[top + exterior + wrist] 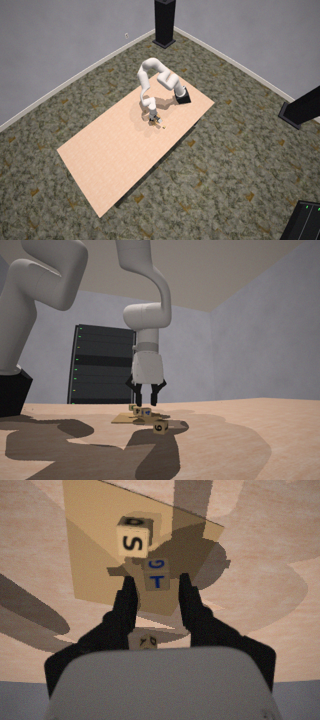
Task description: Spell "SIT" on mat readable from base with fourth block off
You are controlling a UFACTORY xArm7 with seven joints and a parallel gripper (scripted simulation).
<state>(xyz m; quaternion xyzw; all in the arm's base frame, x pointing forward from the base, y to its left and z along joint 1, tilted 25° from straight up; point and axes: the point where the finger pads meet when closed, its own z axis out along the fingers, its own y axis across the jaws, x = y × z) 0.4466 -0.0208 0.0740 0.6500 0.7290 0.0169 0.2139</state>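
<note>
My gripper (146, 403) (157, 586) is open and empty, fingers partly spread, just above the block topped with a blue T (146, 412) (157, 582). That block stands on the tan mat (118, 418) (85, 580). The S block (137, 410) (133, 543) stands beside it on the mat; its S is upright in the wrist view, and the T's bar points to that view's top. A third block (145, 111) (160, 427) (144, 641) is off the mat, partly hidden in the wrist view. A fourth block (164, 127) (132, 407) is off the mat opposite; its top letter is unreadable.
The robot base (182, 96) (12, 395) stands at one end of the wooden table (111, 152) (232, 446). The arm's shadows fall over the mat and blocks. A dark rack (102, 364) stands beyond the table.
</note>
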